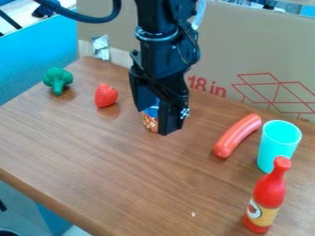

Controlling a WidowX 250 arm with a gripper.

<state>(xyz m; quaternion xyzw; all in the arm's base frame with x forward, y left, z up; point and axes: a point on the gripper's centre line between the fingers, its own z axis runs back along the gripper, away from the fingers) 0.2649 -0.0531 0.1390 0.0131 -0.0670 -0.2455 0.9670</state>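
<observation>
Gripper (155,122) is hanging beside a blue-topped can (149,121), probably stiff, best held round its sides; jaw state unclear.

Brown wooden table (111,161), cardboard (246,55) behind it, blue panel (37,60) alongside.

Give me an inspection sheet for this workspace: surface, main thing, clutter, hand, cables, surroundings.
Surface: brown wooden table; one pale speck toward the front; spills: nothing seen
Main thing: container with blue top and orange-patterned side, partly hidden by the hand
Clutter: broccoli, strawberry, sausage, upright turquoise cup, upright red bottle
Hand: black, hanging over the table; contact with the container cannot be told
Cables: thick black cable curving at upper left; pale tube beside the arm
Surroundings: red-printed cardboard behind, blue panel at image left, crumpled silvery piece at the far edge
</observation>
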